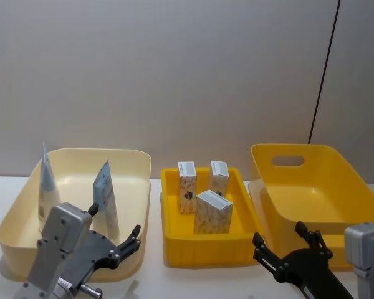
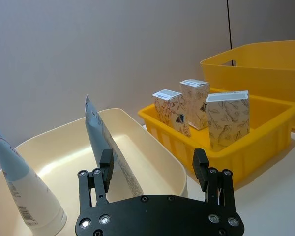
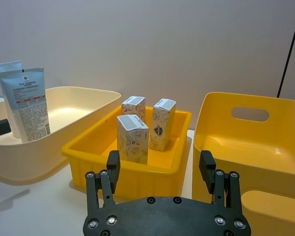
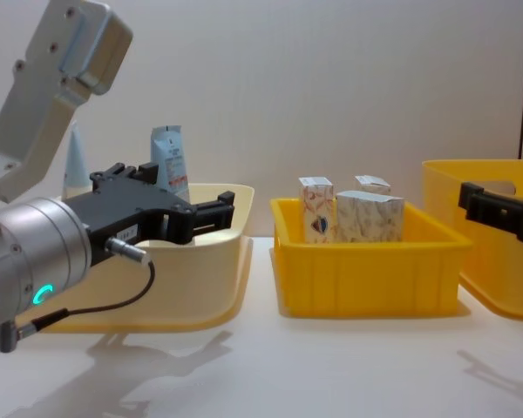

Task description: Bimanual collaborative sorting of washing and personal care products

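Two pale blue squeeze tubes stand crimped end up in the cream bin on the left. Three marbled beige-white cartons stand upright in the small yellow tray in the middle. My left gripper hovers open at the cream bin's near side, just short of the nearer tube, holding nothing. My right gripper is open and empty in front of the gap between the tray and the large yellow bin.
The large yellow bin with a handle slot stands at the right with nothing showing inside. The three containers sit side by side on a white table, with bare tabletop in front of them. A plain wall rises behind.
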Motion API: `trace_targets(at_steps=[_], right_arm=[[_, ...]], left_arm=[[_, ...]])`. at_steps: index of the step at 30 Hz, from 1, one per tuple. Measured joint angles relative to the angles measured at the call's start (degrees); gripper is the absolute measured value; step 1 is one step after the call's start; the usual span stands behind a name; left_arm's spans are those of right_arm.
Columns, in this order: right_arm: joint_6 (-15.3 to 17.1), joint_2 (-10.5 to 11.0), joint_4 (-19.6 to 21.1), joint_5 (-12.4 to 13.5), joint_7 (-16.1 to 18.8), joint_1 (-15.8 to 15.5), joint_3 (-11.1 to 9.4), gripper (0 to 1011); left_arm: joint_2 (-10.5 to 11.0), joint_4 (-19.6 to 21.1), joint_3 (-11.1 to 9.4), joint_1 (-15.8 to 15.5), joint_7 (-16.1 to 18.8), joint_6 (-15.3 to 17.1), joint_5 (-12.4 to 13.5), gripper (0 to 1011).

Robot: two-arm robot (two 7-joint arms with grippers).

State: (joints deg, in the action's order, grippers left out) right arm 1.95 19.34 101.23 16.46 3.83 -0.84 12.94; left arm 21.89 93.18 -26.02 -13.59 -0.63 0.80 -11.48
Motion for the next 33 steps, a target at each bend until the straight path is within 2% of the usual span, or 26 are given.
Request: trace_targets(at_steps=[33], right_arm=[[0.00, 0.00, 0.00, 0.00, 0.00, 0.00, 0.00, 1001]], left_arm=[[0.00, 0.00, 0.00, 0.00, 0.00, 0.00, 0.00, 1003]])
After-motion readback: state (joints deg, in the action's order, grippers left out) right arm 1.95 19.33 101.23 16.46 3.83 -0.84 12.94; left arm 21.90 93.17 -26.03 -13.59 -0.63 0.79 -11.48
